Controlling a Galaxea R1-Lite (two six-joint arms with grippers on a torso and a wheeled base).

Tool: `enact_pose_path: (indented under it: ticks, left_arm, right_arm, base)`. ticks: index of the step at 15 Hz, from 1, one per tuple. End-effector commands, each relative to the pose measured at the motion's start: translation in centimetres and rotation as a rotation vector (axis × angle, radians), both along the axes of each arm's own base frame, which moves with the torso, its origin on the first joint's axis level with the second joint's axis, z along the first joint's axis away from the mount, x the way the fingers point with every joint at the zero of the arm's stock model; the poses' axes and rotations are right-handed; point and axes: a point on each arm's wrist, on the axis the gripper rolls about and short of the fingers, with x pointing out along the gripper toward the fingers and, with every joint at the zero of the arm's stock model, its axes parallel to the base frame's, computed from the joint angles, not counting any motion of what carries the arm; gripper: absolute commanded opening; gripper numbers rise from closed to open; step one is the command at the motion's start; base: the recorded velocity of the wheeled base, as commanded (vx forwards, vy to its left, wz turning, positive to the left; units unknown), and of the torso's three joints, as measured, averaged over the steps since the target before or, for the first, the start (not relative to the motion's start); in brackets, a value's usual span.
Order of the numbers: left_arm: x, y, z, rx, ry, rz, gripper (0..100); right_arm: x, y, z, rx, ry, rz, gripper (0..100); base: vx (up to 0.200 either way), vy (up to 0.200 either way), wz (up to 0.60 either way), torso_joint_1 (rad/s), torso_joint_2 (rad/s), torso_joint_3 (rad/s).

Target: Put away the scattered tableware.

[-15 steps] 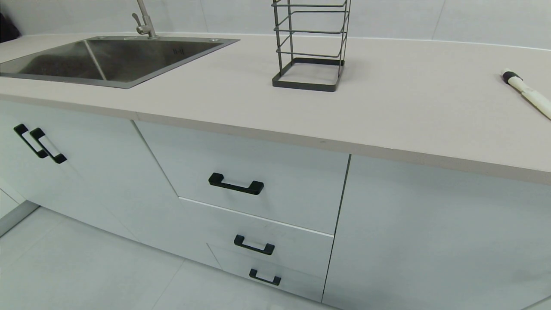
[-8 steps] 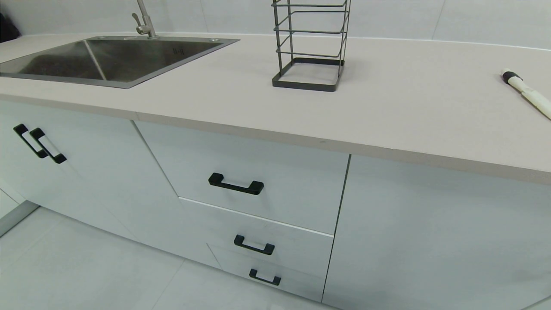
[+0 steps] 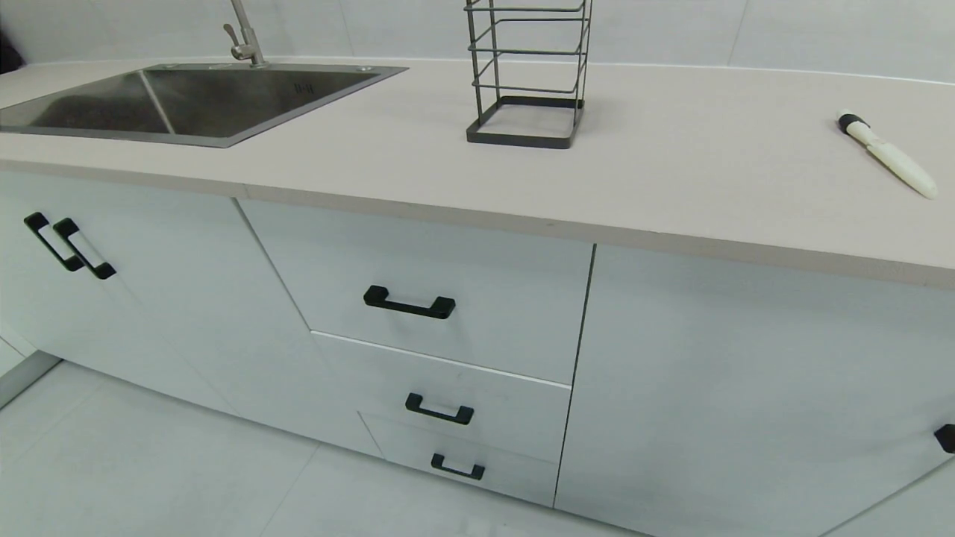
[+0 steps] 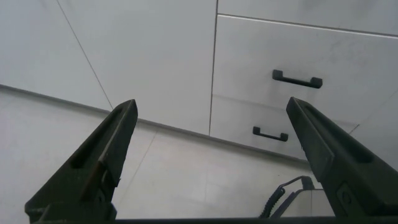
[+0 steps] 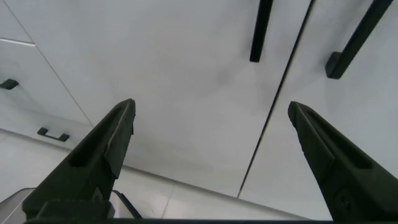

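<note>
From my seat, the sink [image 3: 224, 97] and its tap [image 3: 242, 37] sit at the bench's [image 3: 671, 171] far left corner. The black wire rack [image 3: 518, 139] stands upright near the back edge, about mid-bench, and holds nothing that I can see. The task's thing, a cream-handled utensil [image 3: 888, 155] with a black end, lies flat toward the right end of the bench. It is well apart from the rack and touches nothing else.

Under the bench, paired black handles [image 3: 67, 242] mark the left cupboard doors. Three drawers are stacked below mid-bench, and the top drawer handle [image 3: 409, 304] is the largest.

Both arms are held up, higher than the bench top. The left gripper [image 4: 211, 104] points at the lower drawer fronts [image 4: 297, 79] and the floor [image 4: 186, 180]. The right gripper [image 5: 211, 107] faces a pair of cupboard doors with long black handles [image 5: 260, 31].

Compared with half a second ago, the whole head picture has shifted, so the camera has moved and not the things. The utensil now shows complete where its tip was cut off before. One more black handle [image 3: 946, 438] has come in at the lower right.

On both grippers the jaws are spread wide and released, gripping nothing and touching nothing.
</note>
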Motion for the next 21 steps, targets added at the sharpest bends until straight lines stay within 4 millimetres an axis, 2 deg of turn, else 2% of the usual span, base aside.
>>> enact_pose_path:
  ticks: [1, 9, 12, 20, 21]
  left_arm:
    - [0.01, 0.0, 0.02, -0.001, 0.001, -0.001, 100]
    - [0.01, 0.0, 0.03, -0.006, -0.001, 0.001, 100]
    - [0.01, 0.0, 0.03, -0.003, -0.001, 0.001, 100]
    - [0.01, 0.0, 0.03, -0.007, -0.001, 0.001, 100]
    - [0.01, 0.0, 0.03, -0.006, -0.001, 0.001, 100]
  right_arm:
    - [0.0, 0.0, 0.0, 0.001, 0.0, 0.0, 100]
    - [0.0, 0.0, 0.0, -0.001, 0.0, 0.0, 100]
    - [0.0, 0.0, 0.0, 0.001, 0.0, -0.001, 100]
    - [0.0, -0.01, 0.0, 0.001, 0.0, -0.003, 100]
    - [0.0, -0.01, 0.0, 0.001, 0.0, -0.003, 100]
  base:
    - [0.0, 0.0, -0.6, 0.007, 0.0, 0.007]
    - [0.0, 0.0, 0.0, 0.0, 0.0, 0.0]
    - [0.0, -0.2, 0.0, 0.004, 0.01, 0.004]
    - [0.0, 0.0, 0.0, 0.0, 0.0, 0.0]
    - [0.2, 0.0, 0.0, 0.007, 0.01, 0.002]
